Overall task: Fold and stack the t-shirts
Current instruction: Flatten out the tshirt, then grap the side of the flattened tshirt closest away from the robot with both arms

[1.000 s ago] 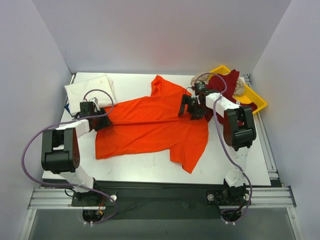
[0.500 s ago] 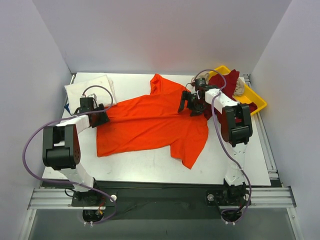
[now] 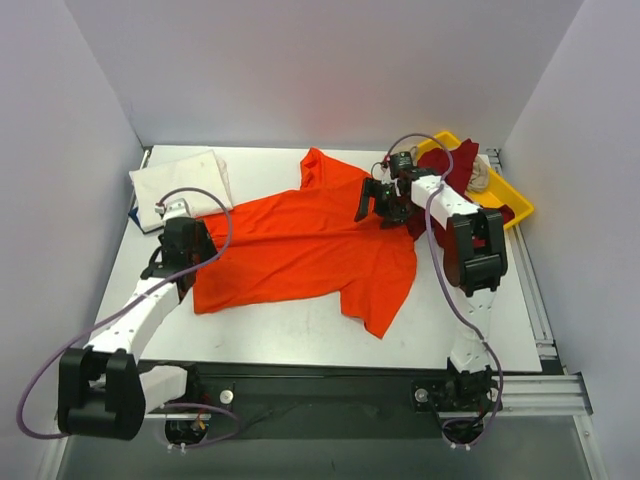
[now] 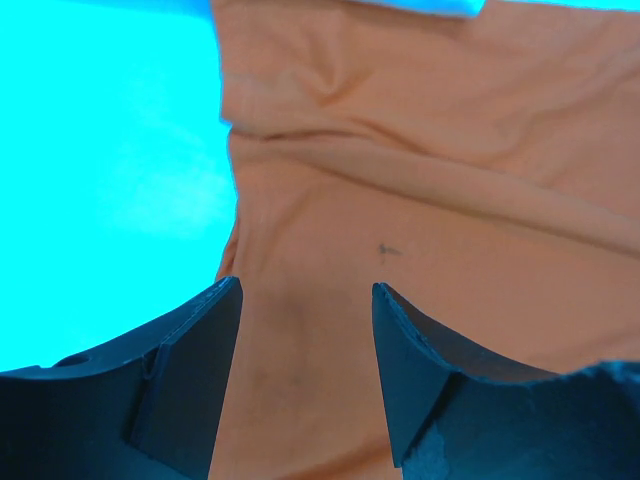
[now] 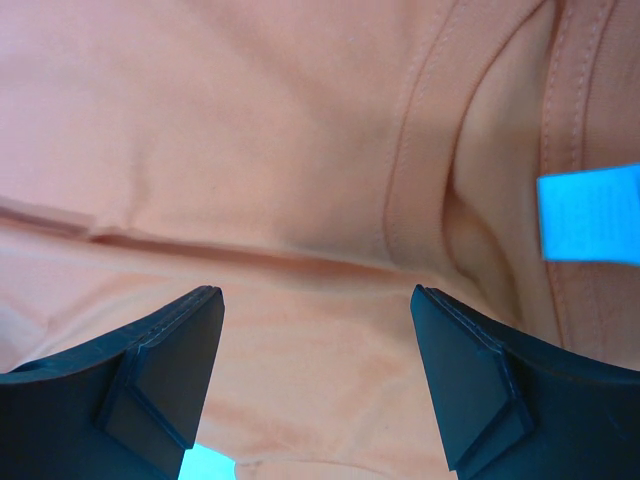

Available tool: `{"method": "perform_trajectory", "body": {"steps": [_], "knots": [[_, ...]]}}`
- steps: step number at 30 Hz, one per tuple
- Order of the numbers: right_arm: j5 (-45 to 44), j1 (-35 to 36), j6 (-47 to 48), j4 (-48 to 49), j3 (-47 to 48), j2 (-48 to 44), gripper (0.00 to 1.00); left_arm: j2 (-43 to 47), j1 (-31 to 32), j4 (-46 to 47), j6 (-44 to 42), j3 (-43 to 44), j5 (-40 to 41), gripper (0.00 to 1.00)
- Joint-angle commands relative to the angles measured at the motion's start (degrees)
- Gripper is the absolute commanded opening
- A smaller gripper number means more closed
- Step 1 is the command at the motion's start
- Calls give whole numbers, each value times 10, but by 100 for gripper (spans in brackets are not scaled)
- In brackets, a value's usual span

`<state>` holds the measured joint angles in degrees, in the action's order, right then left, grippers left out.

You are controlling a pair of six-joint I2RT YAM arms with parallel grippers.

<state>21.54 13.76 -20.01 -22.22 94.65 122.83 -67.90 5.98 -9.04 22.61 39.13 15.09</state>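
Observation:
The bright orange t-shirt [image 3: 300, 245] lies spread out and wrinkled in the middle of the table. My left gripper [image 3: 190, 243] is open over its left edge; the left wrist view shows orange cloth [image 4: 420, 200] between and beyond the fingers [image 4: 306, 288]. My right gripper [image 3: 372, 205] is open over the shirt's collar area, where the right wrist view shows orange cloth [image 5: 250, 130] and a label [image 5: 590, 215] past the fingers [image 5: 316, 293]. A white folded t-shirt [image 3: 180, 180] lies at the back left. A dark red t-shirt [image 3: 455, 165] and beige cloth [image 3: 481, 176] lie in the tray.
A yellow plastic tray [image 3: 515, 205] stands at the back right corner, against the right wall. White walls close in the table on three sides. The right arm [image 3: 470, 250] reaches along the table's right side.
The left arm has dropped back toward the near left, its gripper rising over the shirt's left edge. The right gripper moved a little farther back. The shirt's left side shifted slightly.

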Motion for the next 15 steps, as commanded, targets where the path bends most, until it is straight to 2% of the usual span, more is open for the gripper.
{"method": "perform_trajectory", "body": {"steps": [1, 6, 15], "knots": [[13, 10, 8, -3, -13, -68, 78, 70, 32, -50, 35, -36, 92, 65], [19, 14, 3, 16, -53, -93, 77, 137, 62, -100, 55, -69, 123, 65], [24, 14, 12, 22, -81, -117, 78, 196, 64, -106, 57, -95, 82, 65]]}}
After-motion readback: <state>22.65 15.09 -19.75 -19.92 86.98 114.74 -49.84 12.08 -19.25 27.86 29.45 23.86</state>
